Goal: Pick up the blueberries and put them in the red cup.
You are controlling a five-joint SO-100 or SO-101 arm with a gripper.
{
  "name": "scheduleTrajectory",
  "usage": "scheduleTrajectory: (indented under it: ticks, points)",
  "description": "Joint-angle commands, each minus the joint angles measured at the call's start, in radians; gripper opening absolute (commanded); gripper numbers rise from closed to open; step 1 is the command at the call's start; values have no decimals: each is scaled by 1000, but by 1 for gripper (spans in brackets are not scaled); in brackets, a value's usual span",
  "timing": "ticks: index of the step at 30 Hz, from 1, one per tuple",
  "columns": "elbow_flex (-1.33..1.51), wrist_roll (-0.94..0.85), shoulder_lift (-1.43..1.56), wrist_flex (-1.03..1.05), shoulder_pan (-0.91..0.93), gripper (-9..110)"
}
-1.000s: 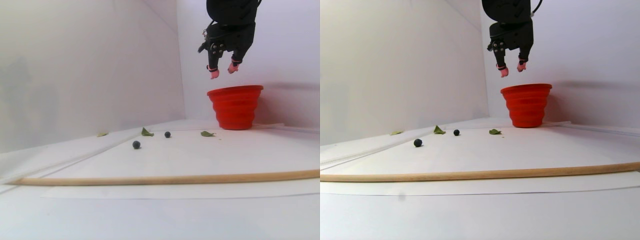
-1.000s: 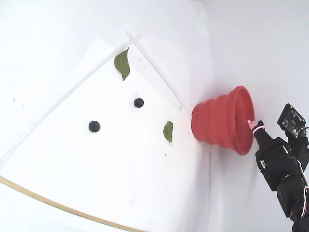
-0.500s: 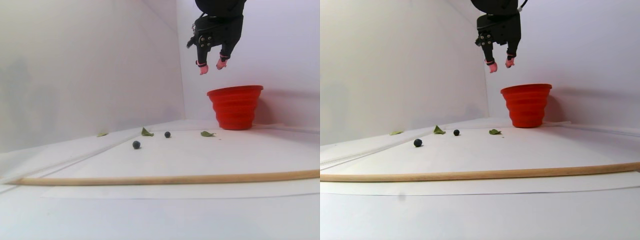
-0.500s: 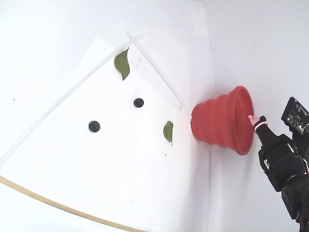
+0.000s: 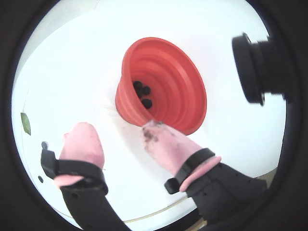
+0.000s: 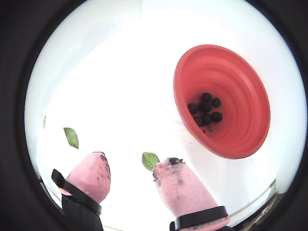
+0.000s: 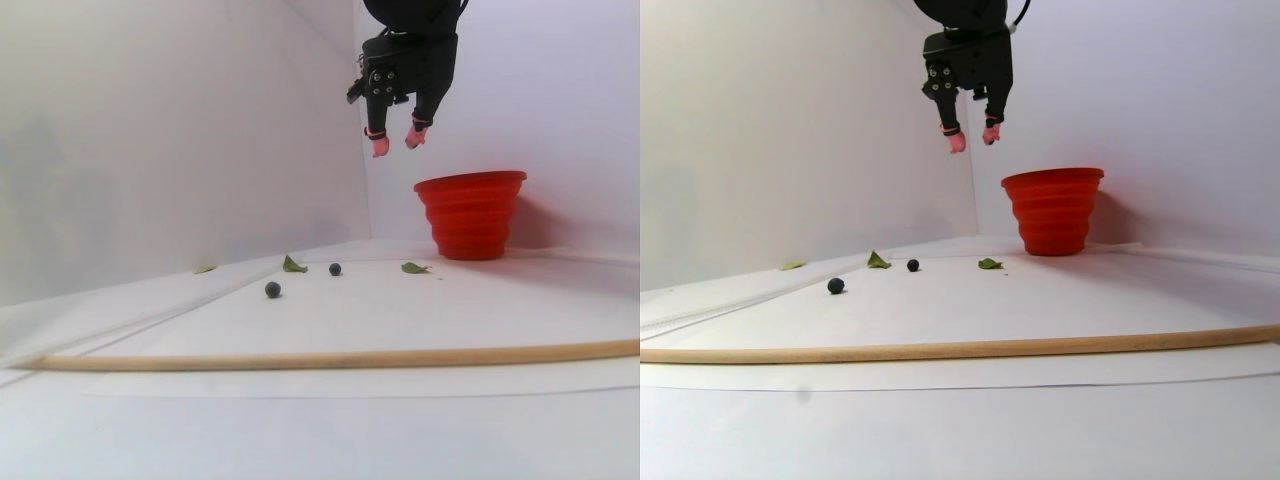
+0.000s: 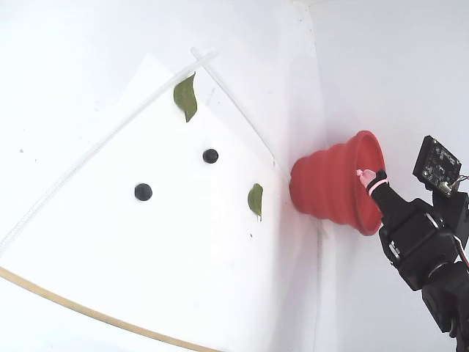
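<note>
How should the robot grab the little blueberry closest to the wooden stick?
That blueberry is a small round ball sitting alone on the flat sheet, so any side works. Best to come straight down from above with the open gripper, one pink fingertip on each side of its middle, closing gently so it won't roll.

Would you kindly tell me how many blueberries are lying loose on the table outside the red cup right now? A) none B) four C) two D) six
C: the fixed view shows just two blueberries on the white surface, one and another, both well apart from the red cup; the rest sit inside it, and the hand is open and empty.
</note>
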Motion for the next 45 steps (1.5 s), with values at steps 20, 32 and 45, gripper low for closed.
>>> scheduleTrajectory:
  ticks: [20, 32, 45]
  points:
    - [98, -3, 163, 44, -115, 17]
    - [117, 8, 126, 41, -152, 17]
    - [120, 21, 55, 11, -187, 17]
